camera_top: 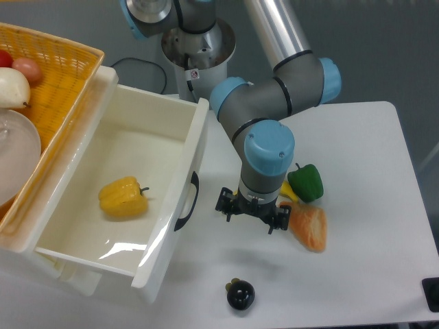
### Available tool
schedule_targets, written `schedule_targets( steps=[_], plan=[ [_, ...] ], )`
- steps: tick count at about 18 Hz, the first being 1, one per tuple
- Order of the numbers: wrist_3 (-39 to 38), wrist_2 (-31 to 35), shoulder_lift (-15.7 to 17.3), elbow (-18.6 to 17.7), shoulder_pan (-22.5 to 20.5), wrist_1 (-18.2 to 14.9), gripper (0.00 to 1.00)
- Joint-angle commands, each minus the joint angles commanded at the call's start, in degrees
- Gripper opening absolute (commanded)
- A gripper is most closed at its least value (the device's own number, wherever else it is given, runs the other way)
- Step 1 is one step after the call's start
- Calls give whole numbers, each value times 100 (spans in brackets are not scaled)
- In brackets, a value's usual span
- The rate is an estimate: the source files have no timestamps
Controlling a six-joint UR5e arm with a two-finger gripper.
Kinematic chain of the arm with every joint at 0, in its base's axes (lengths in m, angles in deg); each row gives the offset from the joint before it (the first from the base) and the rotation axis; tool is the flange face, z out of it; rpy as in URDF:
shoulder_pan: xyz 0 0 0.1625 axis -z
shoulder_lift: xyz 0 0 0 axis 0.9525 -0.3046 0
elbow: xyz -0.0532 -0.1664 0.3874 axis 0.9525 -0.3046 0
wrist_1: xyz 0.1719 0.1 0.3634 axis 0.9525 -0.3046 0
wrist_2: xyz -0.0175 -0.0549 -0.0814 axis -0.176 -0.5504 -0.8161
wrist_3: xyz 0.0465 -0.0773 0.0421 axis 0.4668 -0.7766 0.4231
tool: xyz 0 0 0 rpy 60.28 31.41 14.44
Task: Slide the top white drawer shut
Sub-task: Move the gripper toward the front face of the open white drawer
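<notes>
The top white drawer [116, 199] stands pulled far out of the cabinet, its front with the curved black handle [187, 202] facing right. A yellow bell pepper [123, 197] lies inside it. My gripper [252, 214] hangs well above the table to the right of the drawer front, a short gap from the handle. Its fingers are spread apart and hold nothing, so it is open.
A green pepper [306, 182], an orange piece [308, 227] and a yellow item [287, 190] partly hidden by my wrist lie right of the gripper. A dark round fruit [241, 295] sits near the front edge. A yellow wicker basket [48, 75] tops the cabinet.
</notes>
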Motion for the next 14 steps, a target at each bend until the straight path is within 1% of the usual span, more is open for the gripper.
schedule_targets(
  steps=[3, 14],
  plan=[
    [0, -184, -35, 0, 0, -9, 100],
    [0, -281, -27, -44, 123, -26, 100]
  ],
)
